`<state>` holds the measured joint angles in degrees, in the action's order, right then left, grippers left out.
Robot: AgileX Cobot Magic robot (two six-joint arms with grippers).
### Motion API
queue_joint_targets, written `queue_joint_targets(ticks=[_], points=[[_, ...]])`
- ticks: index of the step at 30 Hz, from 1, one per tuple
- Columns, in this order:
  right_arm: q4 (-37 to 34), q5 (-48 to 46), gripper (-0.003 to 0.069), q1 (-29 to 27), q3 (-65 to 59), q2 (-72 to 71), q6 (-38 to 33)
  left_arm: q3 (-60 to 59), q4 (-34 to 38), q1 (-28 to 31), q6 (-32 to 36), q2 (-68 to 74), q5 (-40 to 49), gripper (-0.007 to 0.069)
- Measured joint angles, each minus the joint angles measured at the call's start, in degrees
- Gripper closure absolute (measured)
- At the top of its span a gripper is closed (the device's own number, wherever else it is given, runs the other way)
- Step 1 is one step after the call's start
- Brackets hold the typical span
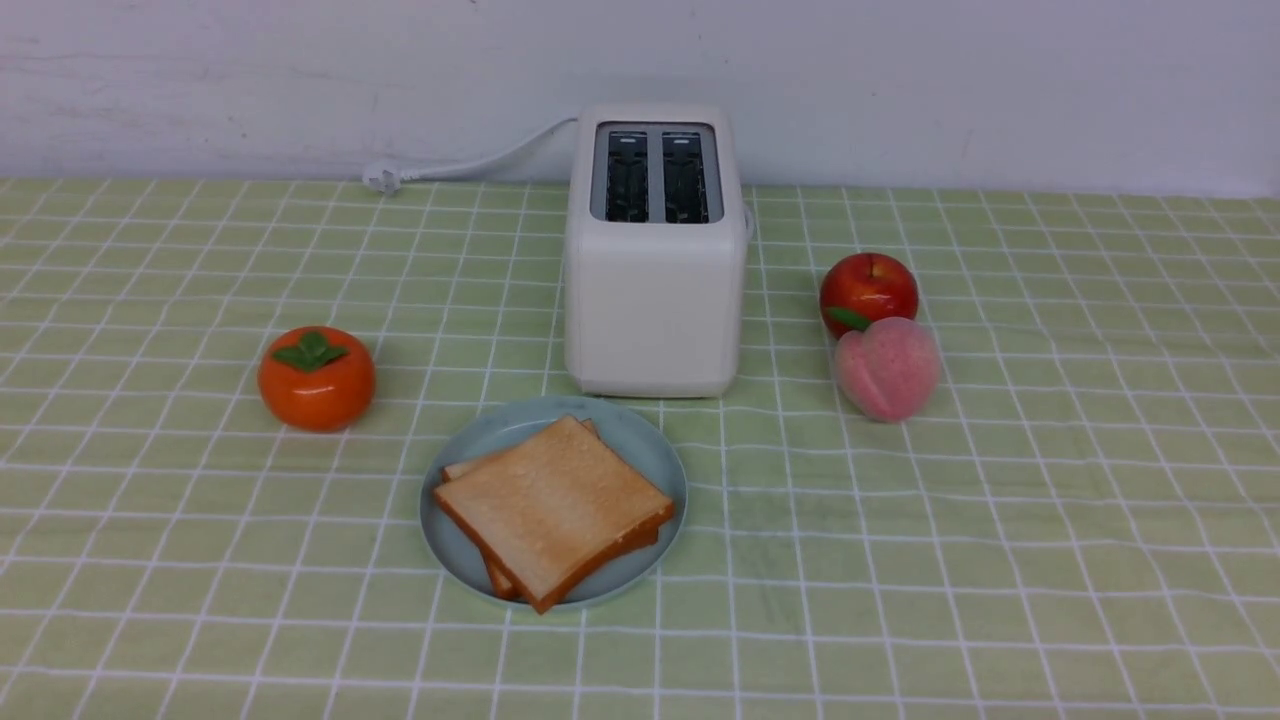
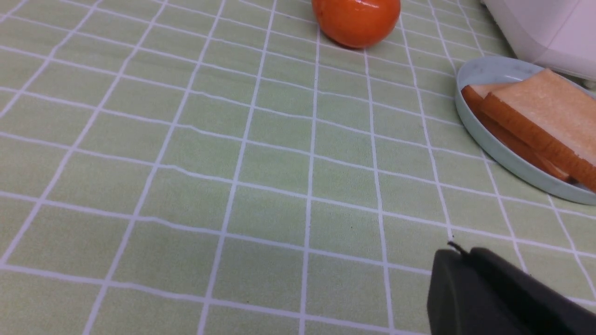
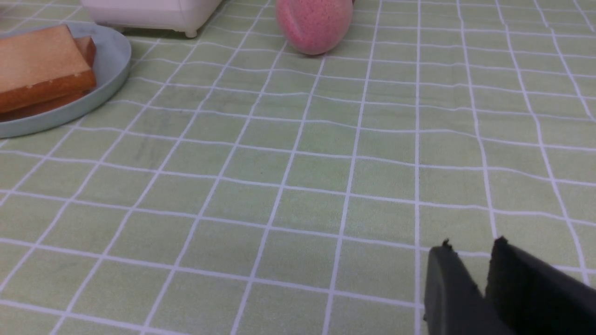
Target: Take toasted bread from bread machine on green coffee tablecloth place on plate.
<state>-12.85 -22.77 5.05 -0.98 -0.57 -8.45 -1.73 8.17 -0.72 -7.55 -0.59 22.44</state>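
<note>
Two slices of toasted bread [image 1: 555, 505] lie stacked on the pale blue-green plate [image 1: 628, 425], just in front of the white bread machine [image 1: 655, 300]. Both of its top slots are dark and empty. All stand on the green coffee tablecloth [image 1: 1000, 550]. Neither arm shows in the front view. In the left wrist view my left gripper [image 2: 461, 251] is shut and empty, low over the cloth, apart from the plate [image 2: 475, 74] and toast [image 2: 545, 111]. In the right wrist view my right gripper [image 3: 471, 243] shows a narrow gap, holds nothing, and is far from the toast [image 3: 37, 65].
An orange persimmon [image 1: 316, 378] sits left of the plate. A red apple [image 1: 868, 288] and a pink peach [image 1: 887, 367] sit right of the bread machine. Its white cord [image 1: 470, 165] runs back left along the wall.
</note>
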Motion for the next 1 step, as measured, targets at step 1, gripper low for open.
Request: queue_joint_targets(ticks=[1], points=[[0.00, 0.00, 0.0515, 0.00, 0.00, 0.00, 0.00, 0.00, 0.00, 0.00, 0.00, 0.00, 0.00, 0.0609]])
